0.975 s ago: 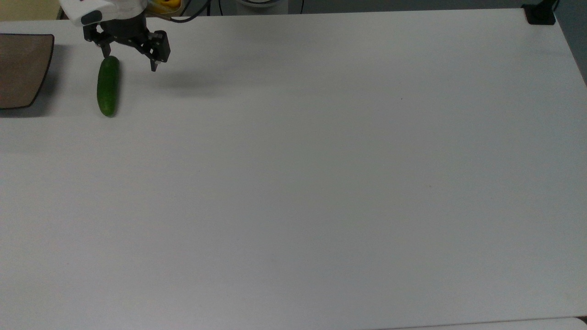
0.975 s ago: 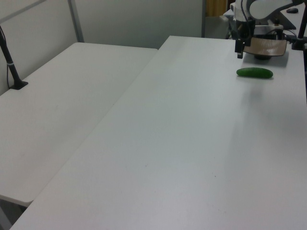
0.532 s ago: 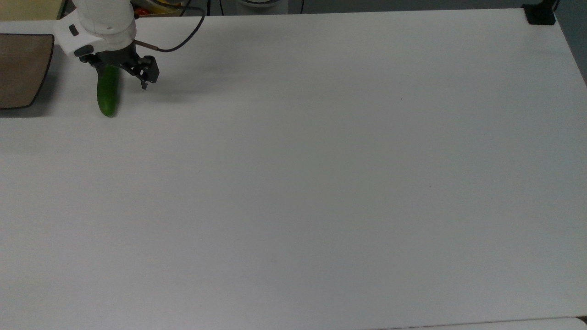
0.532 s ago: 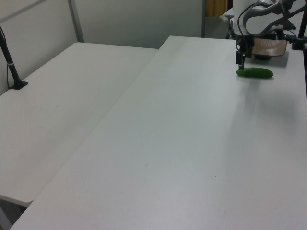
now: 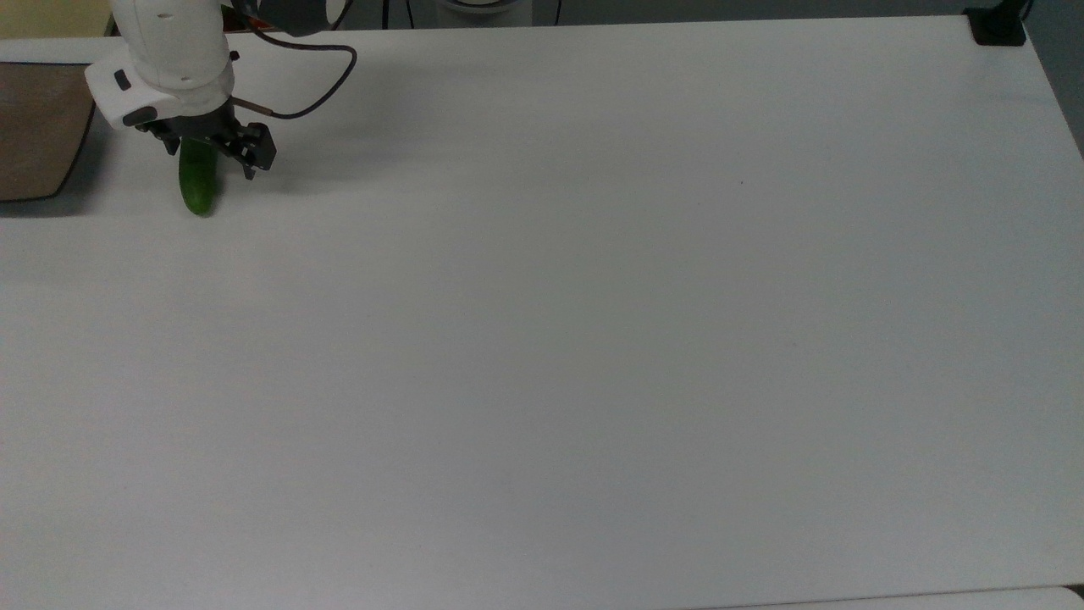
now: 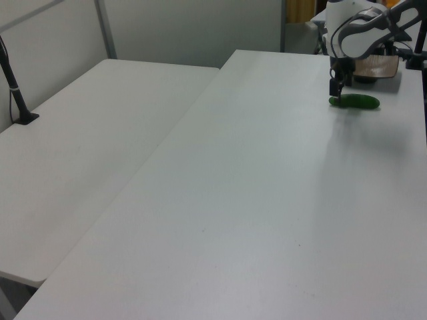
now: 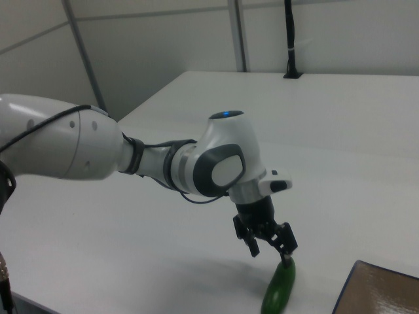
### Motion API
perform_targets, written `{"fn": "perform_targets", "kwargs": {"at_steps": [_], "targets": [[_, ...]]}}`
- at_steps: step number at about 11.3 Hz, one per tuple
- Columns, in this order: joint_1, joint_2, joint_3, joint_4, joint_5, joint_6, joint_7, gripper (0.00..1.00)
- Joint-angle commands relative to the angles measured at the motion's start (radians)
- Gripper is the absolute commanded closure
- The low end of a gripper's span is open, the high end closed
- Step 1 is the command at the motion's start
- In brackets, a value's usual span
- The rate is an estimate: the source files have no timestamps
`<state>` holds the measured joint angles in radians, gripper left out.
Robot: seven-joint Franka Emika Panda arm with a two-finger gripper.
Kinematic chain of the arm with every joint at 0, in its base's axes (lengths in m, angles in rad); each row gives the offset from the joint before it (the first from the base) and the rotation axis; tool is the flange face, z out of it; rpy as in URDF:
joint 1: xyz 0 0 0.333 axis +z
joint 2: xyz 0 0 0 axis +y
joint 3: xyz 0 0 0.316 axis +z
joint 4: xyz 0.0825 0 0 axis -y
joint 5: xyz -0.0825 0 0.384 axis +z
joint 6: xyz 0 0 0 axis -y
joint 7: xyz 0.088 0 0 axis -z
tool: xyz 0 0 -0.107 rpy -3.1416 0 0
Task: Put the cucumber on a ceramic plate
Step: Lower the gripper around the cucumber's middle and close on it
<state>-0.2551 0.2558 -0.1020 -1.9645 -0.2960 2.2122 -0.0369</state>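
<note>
A short dark green cucumber (image 5: 199, 186) lies on the white table (image 5: 593, 339), near the top view's upper left corner. The arm's gripper (image 5: 209, 158) is open and low over the cucumber's far end. In the top view one finger stands on each side of it, with nothing held. In the right view the gripper (image 7: 270, 251) hangs just above the cucumber (image 7: 279, 289), one fingertip close to its upper end. The left view shows the gripper (image 6: 337, 90) at the left end of the cucumber (image 6: 358, 101). The brown ceramic plate (image 5: 34, 127) sits a little to the top view's left of the cucumber.
A cable (image 5: 313, 93) loops from the arm's wrist over the table. In the left view the plate (image 6: 375, 65) is behind the cucumber, and a second white table (image 6: 80, 153) adjoins on the left. A black post base (image 5: 998, 27) stands at the top view's far right corner.
The gripper has come down and moved toward the top view's lower left, from behind the cucumber to over its far end. The fingers stay open. The cucumber and plate have not moved.
</note>
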Motion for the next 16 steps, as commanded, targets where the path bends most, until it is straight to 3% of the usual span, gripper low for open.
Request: {"fn": "perform_targets", "kwargs": {"at_steps": [1, 9, 13, 16], "targets": [[-0.019, 0.031, -0.001, -0.007, -0.044, 0.035, -0.018, 0.0], [-0.041, 0.071, -0.002, -0.005, -0.092, 0.052, -0.015, 0.0], [-0.041, 0.072, -0.001, -0.008, -0.11, 0.049, -0.009, 0.35], [-0.041, 0.072, -0.002, -0.008, -0.11, 0.049, -0.009, 0.4]]}}
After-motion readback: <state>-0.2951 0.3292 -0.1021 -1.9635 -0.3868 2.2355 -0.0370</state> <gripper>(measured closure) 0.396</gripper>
